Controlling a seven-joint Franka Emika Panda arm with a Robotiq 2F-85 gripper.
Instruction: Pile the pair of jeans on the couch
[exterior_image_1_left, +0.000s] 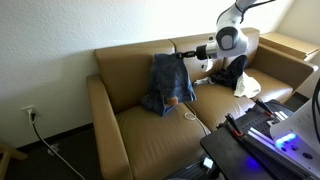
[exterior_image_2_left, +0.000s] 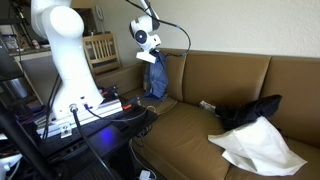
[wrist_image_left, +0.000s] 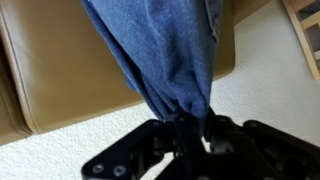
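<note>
Gravity explains the pose: the medium-blue, faded denim pair of jeans hangs from the tool, which is clamped on a bunch of fabric. The lower folds seem to reach the seat of the wide tan-brown leather-like couch, probably so the cloth can be gathered into a heap there. The wrist view shows the pinch itself, with denim narrowing into the tool, a detail too small in both exterior views. Only those show a dark black garment and a crumpled white cloth, well apart from the jeans
</note>
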